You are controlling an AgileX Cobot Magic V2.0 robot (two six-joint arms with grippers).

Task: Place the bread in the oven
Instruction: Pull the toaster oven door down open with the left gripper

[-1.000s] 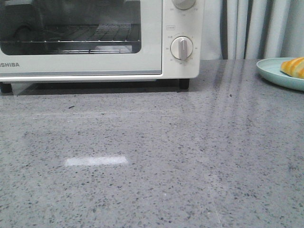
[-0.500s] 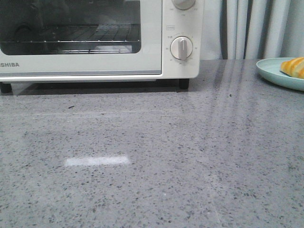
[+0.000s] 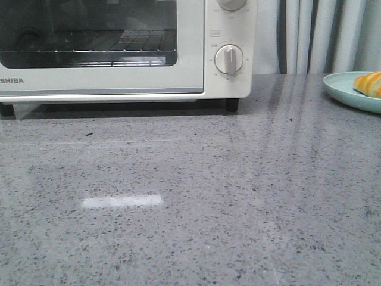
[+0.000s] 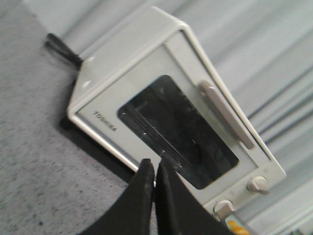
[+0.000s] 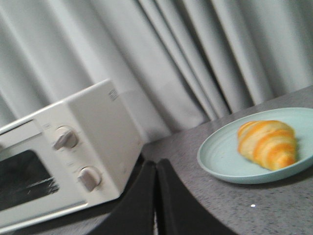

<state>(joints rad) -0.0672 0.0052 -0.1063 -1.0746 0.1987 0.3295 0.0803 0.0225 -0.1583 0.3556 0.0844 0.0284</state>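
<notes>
Bread: golden, cream-striped, glossy, on pale plate | oven door closed | both fingers pressed together, empty

The front camera sat low, close before the oven; both wrist cameras looked toward it from farther off; all three shared it.

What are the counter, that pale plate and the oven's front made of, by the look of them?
The counter looks like polished speckled grey stone or composite: it mirrors light. The plate seems glazed ceramic or plastic, a smooth pale blue-green; I cannot tell which. The oven has a cream painted body, probably metal, with a dark glass window.
</notes>
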